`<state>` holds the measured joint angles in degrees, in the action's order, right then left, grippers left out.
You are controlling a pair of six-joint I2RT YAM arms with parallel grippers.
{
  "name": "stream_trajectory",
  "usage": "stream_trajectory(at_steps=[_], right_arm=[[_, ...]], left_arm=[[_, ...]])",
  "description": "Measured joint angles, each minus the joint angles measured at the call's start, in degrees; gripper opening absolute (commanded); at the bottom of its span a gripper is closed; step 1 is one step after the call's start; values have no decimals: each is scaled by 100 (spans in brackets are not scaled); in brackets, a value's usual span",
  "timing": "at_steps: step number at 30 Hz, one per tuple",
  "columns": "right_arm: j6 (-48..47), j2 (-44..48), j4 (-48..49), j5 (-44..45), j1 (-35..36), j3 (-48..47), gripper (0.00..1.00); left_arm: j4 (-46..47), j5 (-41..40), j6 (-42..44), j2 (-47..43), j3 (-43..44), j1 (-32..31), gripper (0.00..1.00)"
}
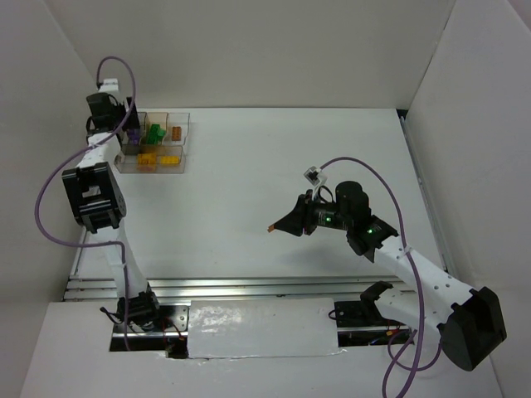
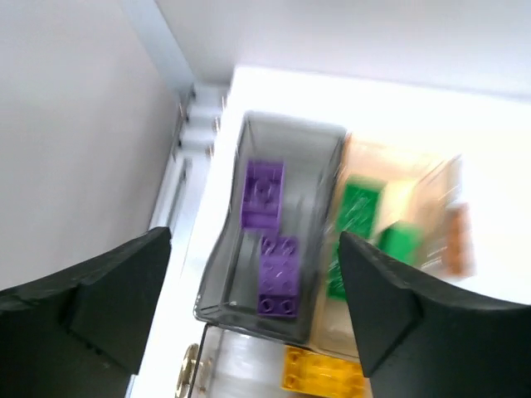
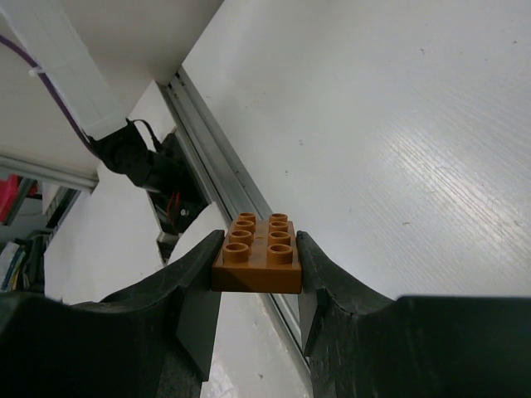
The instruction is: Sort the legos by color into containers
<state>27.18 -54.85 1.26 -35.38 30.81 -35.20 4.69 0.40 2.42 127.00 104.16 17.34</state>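
1. The brown brick (image 1: pixel 271 228) was seen at the right pincer's (image 1: pixel 276 226) tip, well apart from the tray (image 1: pixel 187 133). The left pincer (image 1: pixel 126 137) hung over the tray, perhaps in the way.
2. The left pincer (image 2: pixel 257 286) was spread wide and empty, with purple bricks (image 2: pixel 270 240) below it.
3. The brown brick (image 3: pixel 259 264) was clamped by its sides and was judged light, stiff and slick.

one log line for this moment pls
right hand: shut on brown lego, away from tray | left hand: open, over tray cell with purple legos

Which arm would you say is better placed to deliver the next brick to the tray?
Right: the right gripper clamps a brown brick; the left gripper, over the tray, is open and empty.
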Motion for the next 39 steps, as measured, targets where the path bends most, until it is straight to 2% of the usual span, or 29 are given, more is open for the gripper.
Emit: stream_trajectory(at_steps=[2,8,11,14,16,20,23,26,30,34,39], right_arm=[[4,0,61,-2,0,0,0],[337,83,511,-229,-35,42,0],[614,138,752,-348,-68,39,0],[839,232,852,-448,-109,15,0],[977,313,855,-549,-142,-74,0],[1237,595,1003,-835,-197,-262,0],[1447,793,1279,-1067,-212,-306,0],[1714,857,1602,-1274,-221,-317,0],[2223,693,2243,-1622,-223,-317,0],[2603,457,2671,-1812,-201,-317,0],[2710,341,2743,-1886,-68,-389,0]], left_arm=[[-76,85,-575,-527,-7,28,100],[-258,793,-2138,-2671,-199,-61,100],[-699,1051,-2507,-3759,-389,-702,100],[-1174,1366,-2640,-4546,-601,-1928,99],[-1132,1943,-2892,-5158,-1355,-2586,99],[-1051,3042,-3484,-6402,-3139,-2968,98],[-796,3744,-3851,-7040,-4089,-3434,97],[-551,4356,-4087,-7534,-4721,-4028,97],[-205,4728,-4293,-7919,-5110,-4769,97],[-72,4745,-4286,-7925,-5115,-5375,96],[-155,4540,-4079,-7466,-4992,-5729,96]])
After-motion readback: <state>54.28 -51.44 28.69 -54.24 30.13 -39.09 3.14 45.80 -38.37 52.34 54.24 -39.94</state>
